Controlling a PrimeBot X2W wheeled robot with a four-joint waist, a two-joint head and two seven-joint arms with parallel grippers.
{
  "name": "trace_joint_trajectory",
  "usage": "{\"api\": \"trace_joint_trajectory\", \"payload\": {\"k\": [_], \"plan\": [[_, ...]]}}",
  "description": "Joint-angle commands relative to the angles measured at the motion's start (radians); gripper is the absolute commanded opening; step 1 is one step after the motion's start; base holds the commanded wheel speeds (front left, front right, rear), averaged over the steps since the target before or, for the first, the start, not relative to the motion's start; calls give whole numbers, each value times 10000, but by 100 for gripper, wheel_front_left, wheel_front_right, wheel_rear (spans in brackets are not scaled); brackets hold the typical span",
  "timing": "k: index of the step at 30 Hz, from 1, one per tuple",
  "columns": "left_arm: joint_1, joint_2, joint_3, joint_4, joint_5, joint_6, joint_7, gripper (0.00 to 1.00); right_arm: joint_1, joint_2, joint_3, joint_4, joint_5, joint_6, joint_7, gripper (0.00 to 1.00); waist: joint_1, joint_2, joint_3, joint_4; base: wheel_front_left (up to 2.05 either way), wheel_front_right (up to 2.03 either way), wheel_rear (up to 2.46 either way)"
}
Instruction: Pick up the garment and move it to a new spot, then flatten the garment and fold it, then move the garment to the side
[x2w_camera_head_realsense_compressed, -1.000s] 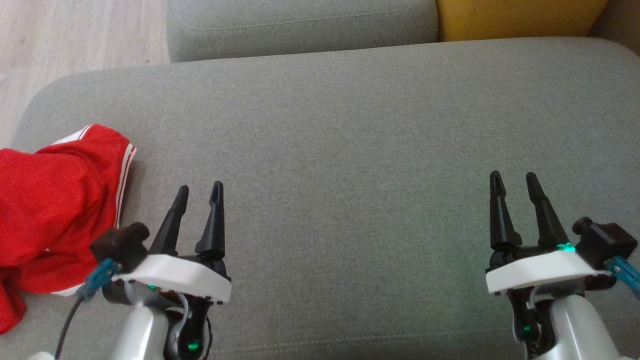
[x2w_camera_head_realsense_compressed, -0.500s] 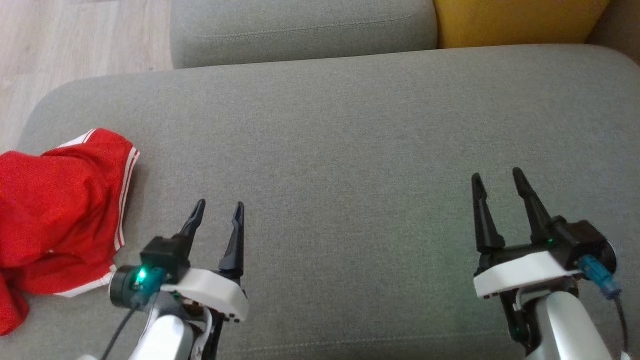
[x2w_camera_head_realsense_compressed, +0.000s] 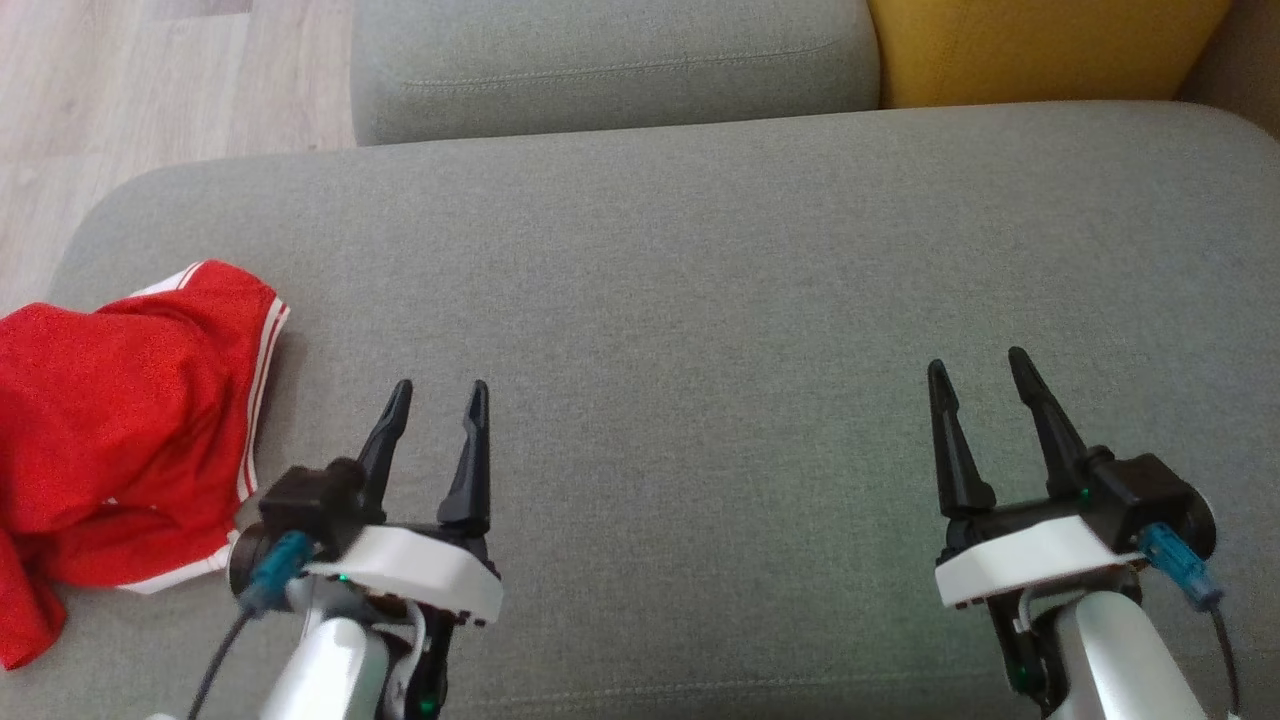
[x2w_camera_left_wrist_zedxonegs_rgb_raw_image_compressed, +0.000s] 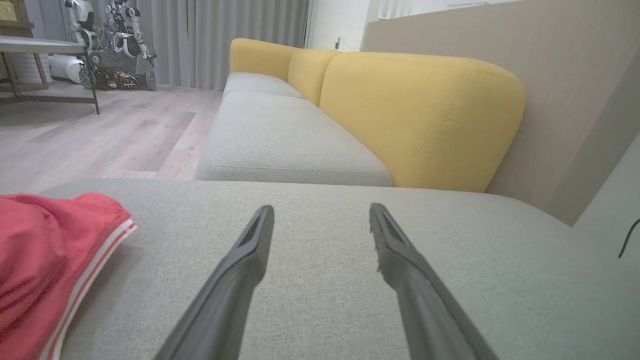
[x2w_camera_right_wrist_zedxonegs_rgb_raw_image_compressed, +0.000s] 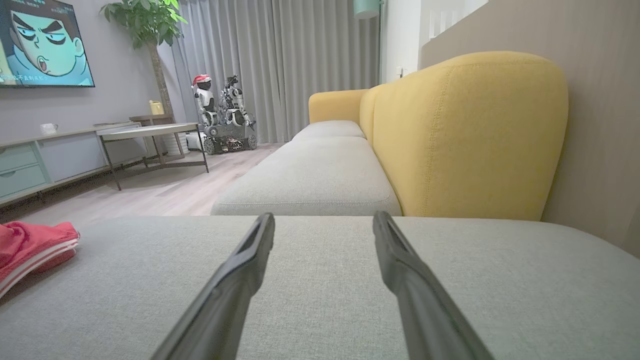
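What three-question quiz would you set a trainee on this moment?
1. True or false: the left end effector is shut on the red garment.
2. On the grey cushion, the garment lies toward the robot's: A) left, B) right, C) middle.
3. Fill in: the backrest behind the neighbouring seat is ____.

Key
1. False: it is open and apart from the garment, and the right end effector is open too.
2. A.
3. Yellow.

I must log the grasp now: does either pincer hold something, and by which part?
Nothing is held. The left pincer and right pincer are open above the grey cushion; the red garment lies apart, ungrasped.
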Motion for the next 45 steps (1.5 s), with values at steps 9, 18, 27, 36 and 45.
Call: {"api": "trace_joint_trajectory", "payload": {"k": [9,18,27,36,45], "plan": [[-191,-345,1126,228,-128,-1007,-357,100,-485,-71,503,109,540,76,-209,100,0,0,39,-14,0,0,0],[-305,-400,1248,769,-554,-1184,-387,100,-561,-71,557,285,1041,77,-133,100,0,0,152,-99,0,0,0],[-391,-402,1155,820,-550,-1043,-387,100,-599,-70,528,372,1044,77,-163,100,0,0,189,-70,0,0,0],[-500,-403,1184,839,-367,-901,-387,100,-631,-70,688,373,884,77,-174,100,0,0,230,490,0,0,0],[-463,-403,1363,561,-413,-826,-387,100,-599,-70,1016,312,821,77,-103,100,0,0,273,1921,0,0,0]]}}
